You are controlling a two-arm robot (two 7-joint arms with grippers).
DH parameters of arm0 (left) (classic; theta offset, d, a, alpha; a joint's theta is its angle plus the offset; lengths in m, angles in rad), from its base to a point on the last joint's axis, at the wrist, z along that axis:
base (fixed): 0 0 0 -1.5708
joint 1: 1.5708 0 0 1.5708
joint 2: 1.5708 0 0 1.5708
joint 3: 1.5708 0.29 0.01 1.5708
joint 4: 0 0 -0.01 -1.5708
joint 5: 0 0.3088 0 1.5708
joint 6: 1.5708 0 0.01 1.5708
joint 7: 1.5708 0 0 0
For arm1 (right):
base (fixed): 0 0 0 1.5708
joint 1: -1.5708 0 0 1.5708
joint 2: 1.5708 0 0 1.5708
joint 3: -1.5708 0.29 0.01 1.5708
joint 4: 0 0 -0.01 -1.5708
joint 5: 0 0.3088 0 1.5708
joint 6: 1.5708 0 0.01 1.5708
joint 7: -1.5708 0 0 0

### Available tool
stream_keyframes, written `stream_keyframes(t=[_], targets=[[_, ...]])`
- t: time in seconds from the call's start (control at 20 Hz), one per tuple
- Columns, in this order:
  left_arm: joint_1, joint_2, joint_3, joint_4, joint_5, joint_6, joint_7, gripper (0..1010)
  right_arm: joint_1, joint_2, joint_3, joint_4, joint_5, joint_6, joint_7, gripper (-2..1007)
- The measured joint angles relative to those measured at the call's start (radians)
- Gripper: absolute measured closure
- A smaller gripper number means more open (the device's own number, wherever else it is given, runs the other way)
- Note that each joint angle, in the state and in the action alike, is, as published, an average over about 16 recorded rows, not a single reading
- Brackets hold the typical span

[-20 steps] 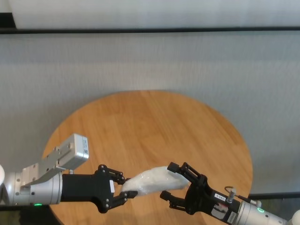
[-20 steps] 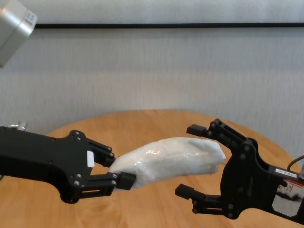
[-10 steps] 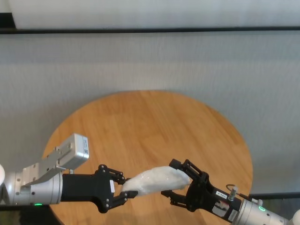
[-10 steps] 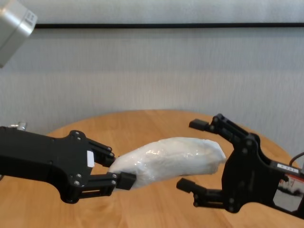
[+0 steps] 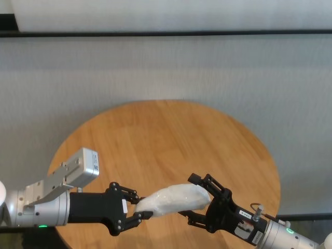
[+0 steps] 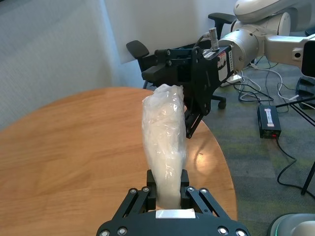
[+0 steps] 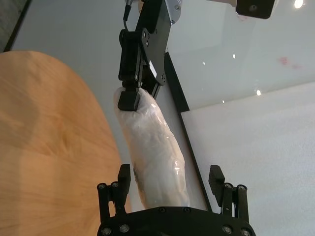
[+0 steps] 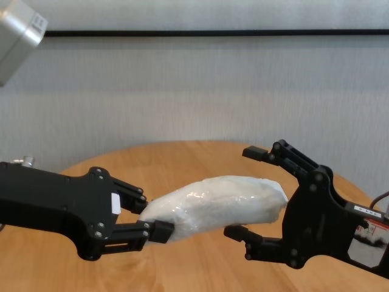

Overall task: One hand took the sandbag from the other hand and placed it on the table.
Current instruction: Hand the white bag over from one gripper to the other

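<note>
1. Head view: I see the left gripper at the near left of the round table, its fingers clamped on the narrow end of the sandbag. The bag is held in the air above the table's near edge, running from the left gripper toward the right gripper. The right gripper's fingers are spread wide, one beyond the bag's far end and one on its near side.

2. Left wrist view: I see the left gripper pinching the bag's tail between both fingers. The bag extends away from it over the table. At the bag's far end, the right gripper stands with its fingers on either side of the bag's tip.

3. Right wrist view: I see the right gripper with its fingers wide apart and the bag's thick end lying between them. Neither finger is pressed into the bag. The left gripper grips the opposite end.

4. Chest view: I see the bag suspended above the table, gripped at its left end by the left gripper, which carries a small white square sticker. The right gripper brackets the other end, one finger above and one below, spread open.
</note>
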Motion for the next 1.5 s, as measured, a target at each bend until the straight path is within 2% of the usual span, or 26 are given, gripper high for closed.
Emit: stream_keyframes(t=[0.45,0.65,1.5], targets=[[0.0,0.0,0.0,0.0,0.0,0.0,0.0,732,0.0,0.0,0.0,0.001,-0.005,-0.002,-0.003,13],[0.0,0.0,0.0,0.0,0.0,0.0,0.0,732,0.001,0.001,0.0,0.002,-0.007,-0.003,-0.004,49],[0.0,0.0,0.0,0.0,0.0,0.0,0.0,732,0.002,0.002,0.0,0.004,-0.012,-0.006,-0.006,428]])
